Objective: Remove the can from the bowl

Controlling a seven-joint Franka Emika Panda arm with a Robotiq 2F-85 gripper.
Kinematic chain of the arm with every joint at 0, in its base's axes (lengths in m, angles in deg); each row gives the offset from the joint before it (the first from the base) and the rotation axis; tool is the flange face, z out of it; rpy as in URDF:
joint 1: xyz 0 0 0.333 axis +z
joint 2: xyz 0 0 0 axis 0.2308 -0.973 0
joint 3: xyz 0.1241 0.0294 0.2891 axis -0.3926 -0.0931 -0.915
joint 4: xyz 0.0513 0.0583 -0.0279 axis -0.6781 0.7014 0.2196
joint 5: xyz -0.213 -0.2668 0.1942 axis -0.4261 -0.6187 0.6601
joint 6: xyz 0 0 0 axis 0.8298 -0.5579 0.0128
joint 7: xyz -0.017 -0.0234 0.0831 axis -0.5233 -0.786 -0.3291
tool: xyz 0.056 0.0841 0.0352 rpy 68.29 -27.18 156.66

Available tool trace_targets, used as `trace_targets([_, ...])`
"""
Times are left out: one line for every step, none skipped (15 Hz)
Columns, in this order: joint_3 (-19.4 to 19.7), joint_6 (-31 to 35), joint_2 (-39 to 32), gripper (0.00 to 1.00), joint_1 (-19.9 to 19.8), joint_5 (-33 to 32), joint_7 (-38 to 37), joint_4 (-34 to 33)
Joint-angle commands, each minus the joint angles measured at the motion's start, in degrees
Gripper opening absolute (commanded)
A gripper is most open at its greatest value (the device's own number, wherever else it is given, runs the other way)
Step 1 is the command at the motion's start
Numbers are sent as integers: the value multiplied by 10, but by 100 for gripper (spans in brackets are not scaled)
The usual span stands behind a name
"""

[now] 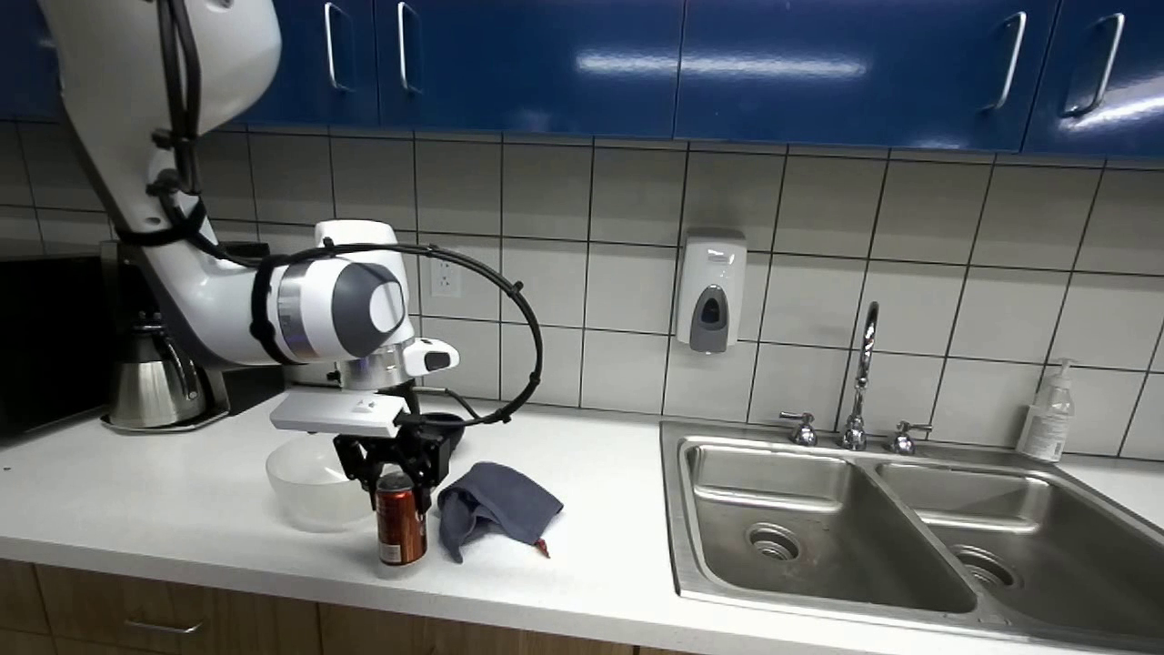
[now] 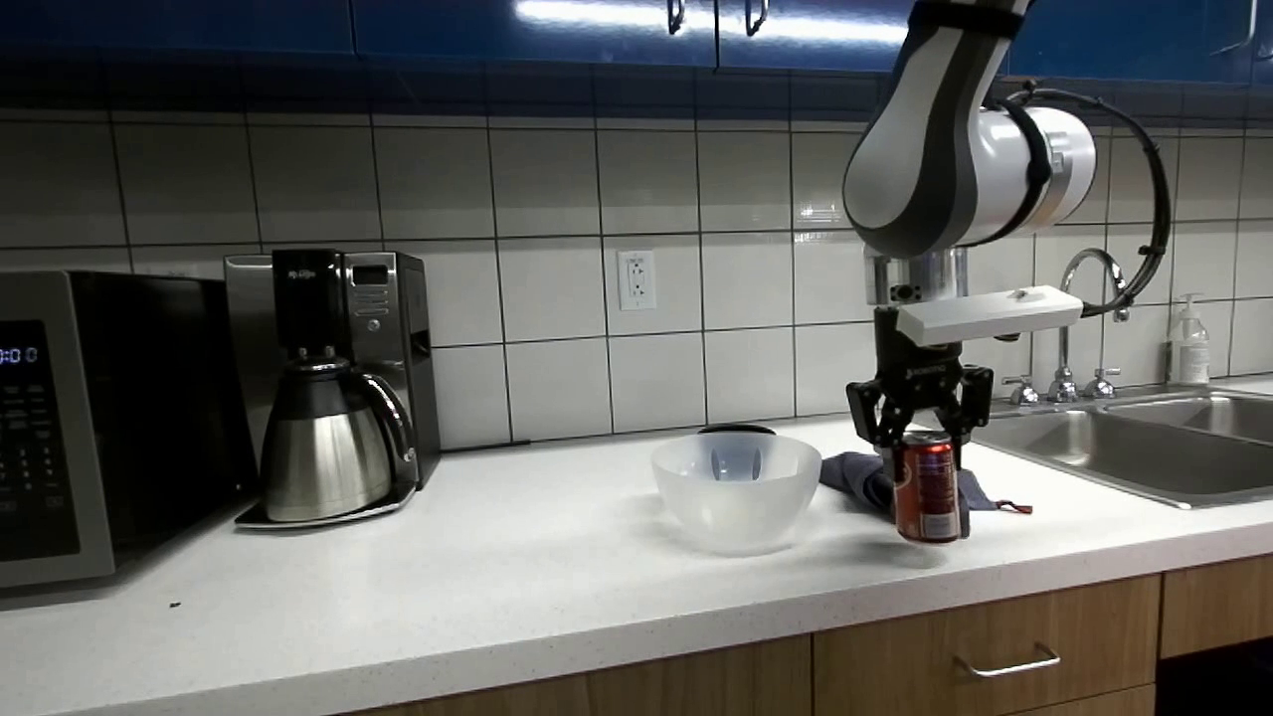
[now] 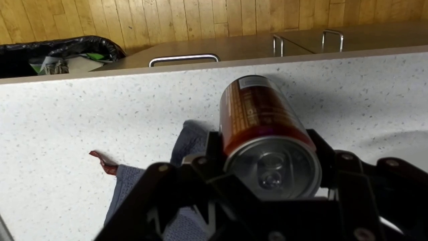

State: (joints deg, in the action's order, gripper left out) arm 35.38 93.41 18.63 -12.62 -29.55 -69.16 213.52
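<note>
The can (image 1: 401, 539) is red-brown with a silvery top and stands upright between my fingers, outside the bowl. It also shows in an exterior view (image 2: 927, 502) and in the wrist view (image 3: 260, 110). My gripper (image 1: 398, 506) is shut on the can's upper sides, with one finger on each side (image 3: 265, 150). The can's base is at or just above the counter near the front edge; I cannot tell if it touches. The whitish translucent bowl (image 2: 736, 507) sits beside the can on the counter, with no can in it, and shows in both exterior views (image 1: 314, 496).
A dark blue-grey cloth (image 1: 505, 500) lies right beside the can. A small black cup (image 1: 447, 428) stands behind the bowl. The steel sink (image 1: 773, 509) is farther along the counter. A coffee maker (image 2: 333, 398) and a microwave (image 2: 119, 428) stand at the opposite end.
</note>
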Motion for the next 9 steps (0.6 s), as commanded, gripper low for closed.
trace_targets([4,22,-19,38,-1,-6,-11,-13])
trace_targets([6,27,-23,38,-1,-5,-10,-14])
trace_targets([6,32,-27,38,-1,1,-7,-16])
trace_targets([6,36,-30,38,-1,5,-5,-17])
trace_targets([7,40,-32,38,0,6,-4,-18])
trace_targets([8,44,-34,38,0,8,-3,-18])
trace_targets([7,46,-36,38,0,11,-1,-19])
trace_targets([8,48,-37,38,0,12,0,-20])
trace_targets([7,49,-36,38,-1,16,2,-20])
